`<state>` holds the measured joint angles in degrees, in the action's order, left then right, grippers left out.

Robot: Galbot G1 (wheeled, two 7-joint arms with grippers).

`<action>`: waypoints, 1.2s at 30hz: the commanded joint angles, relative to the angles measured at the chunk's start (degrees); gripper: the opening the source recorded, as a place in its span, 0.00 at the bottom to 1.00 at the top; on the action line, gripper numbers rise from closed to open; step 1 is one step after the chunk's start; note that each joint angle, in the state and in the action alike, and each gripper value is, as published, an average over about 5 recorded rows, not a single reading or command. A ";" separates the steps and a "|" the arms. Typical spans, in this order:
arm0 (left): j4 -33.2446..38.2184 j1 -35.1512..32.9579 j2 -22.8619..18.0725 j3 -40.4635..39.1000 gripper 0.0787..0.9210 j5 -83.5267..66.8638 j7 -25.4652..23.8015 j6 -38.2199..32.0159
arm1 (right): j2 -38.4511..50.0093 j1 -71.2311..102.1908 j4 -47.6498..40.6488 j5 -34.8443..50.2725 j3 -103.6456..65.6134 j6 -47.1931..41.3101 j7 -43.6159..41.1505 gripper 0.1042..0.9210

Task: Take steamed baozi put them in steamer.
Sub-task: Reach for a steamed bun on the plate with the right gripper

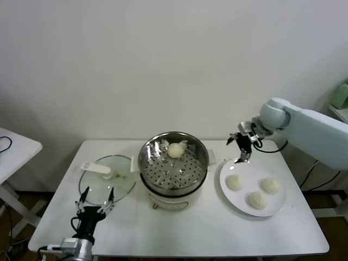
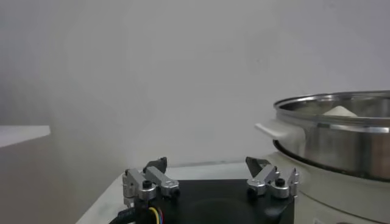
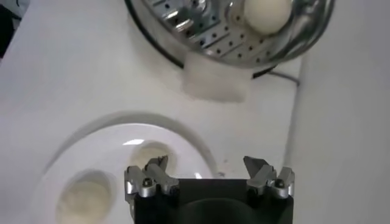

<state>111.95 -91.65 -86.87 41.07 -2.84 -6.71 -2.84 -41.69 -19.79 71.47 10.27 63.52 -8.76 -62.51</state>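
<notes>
Working from my left side across, my left tool [image 1: 95,198] hangs parked over the near left corner of the table [image 1: 179,231], its fingers spread wide with nothing between them. Just beyond it lies the glass lid [image 1: 106,176] with its white handle [image 1: 95,168], flat on the table. From this tool's own camera the steamer [image 2: 341,137] rises off to one side, well apart from it.

Ahead of the left tool and to its right stands the steamer [image 1: 173,166] on its white pot base [image 1: 171,200]. One steamed baozi [image 1: 175,150] already sits on the perforated floor, close to the far wall.

My right tool [image 1: 244,145] hovers above the far left edge of the white plate [image 1: 243,205], between the steamer and the plate, fingers apart and empty. Three baozi remain on the plate: one [image 1: 234,182] just beneath and nearer to me than the tool, one [image 1: 271,185] farther right, one [image 1: 257,200] nearest the table's front edge. So I judge the job about a quarter done, with the next pick likely the closest bun.

The risks I see: these buns look soft, so closing too hard could dent or tear one; closing off-centre could roll it across the smooth plate or nudge it into its neighbours. Carrying low, I could clip the steamer's rim or its side handle [image 3: 214,82] and drop the bun outside the basket.
</notes>
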 commanded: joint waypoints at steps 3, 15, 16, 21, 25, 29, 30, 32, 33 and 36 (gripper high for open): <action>-0.37 -0.02 0.07 -0.01 0.88 0.09 -0.12 -0.02 | 1.16 8.45 -3.00 -0.47 -2.29 -4.24 -2.05 0.88; -1.05 -0.09 0.06 0.08 0.88 -0.04 0.38 0.25 | -4.59 12.96 -8.75 -5.96 -3.84 -2.38 -0.01 0.88; -1.09 -0.11 0.03 0.06 0.88 -0.07 0.47 0.28 | -5.05 13.14 -9.31 -6.23 -3.93 -2.31 0.11 0.88; -1.36 -0.10 -0.05 0.12 0.88 -0.13 0.51 0.21 | -6.76 13.92 -11.84 -7.54 -4.68 -1.74 0.94 0.88; -1.53 -0.24 -0.06 0.15 0.88 -0.15 0.52 0.07 | -7.40 14.04 -12.61 -7.77 -4.69 -1.56 1.04 0.88; -1.76 -0.33 -0.10 0.13 0.88 -0.15 0.53 -0.05 | -8.14 14.39 -13.52 -8.08 -4.85 -1.49 1.07 0.88; -1.78 -0.35 -0.11 0.13 0.88 -0.15 0.53 -0.06 | -8.33 14.48 -13.77 -8.24 -4.92 -1.45 1.06 0.88; -1.78 -0.39 -0.12 0.15 0.88 -0.15 0.54 -0.09 | -8.71 14.68 -14.33 -8.60 -5.08 -1.36 1.06 0.88; -1.78 -0.42 -0.13 0.17 0.88 -0.16 0.54 -0.10 | -8.88 14.76 -14.58 -8.77 -5.18 -1.31 1.04 0.88; -1.78 -0.52 -0.15 0.22 0.88 -0.18 0.55 -0.17 | -9.28 14.93 -15.18 -9.03 -5.37 -1.23 0.93 0.88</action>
<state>110.18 -92.13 -86.98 41.28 -2.99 -6.20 -2.99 -50.13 -5.47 57.77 2.09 58.43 -9.99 -61.76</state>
